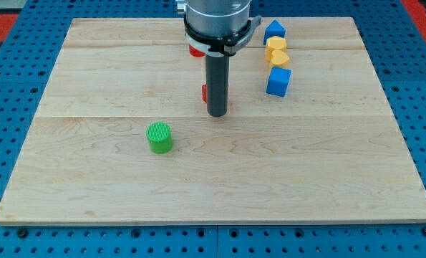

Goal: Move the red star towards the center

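My tip rests on the wooden board a little above its middle. A red block shows as a sliver at the rod's left side, touching or just behind it; the rod hides most of it, so I cannot tell its shape. A second red block peeks out under the arm's body near the view's top, also mostly hidden. I cannot tell which of the two is the red star.
A green cylinder stands to the lower left of the tip. At the upper right a blue block, two yellow blocks and a blue cube form a column.
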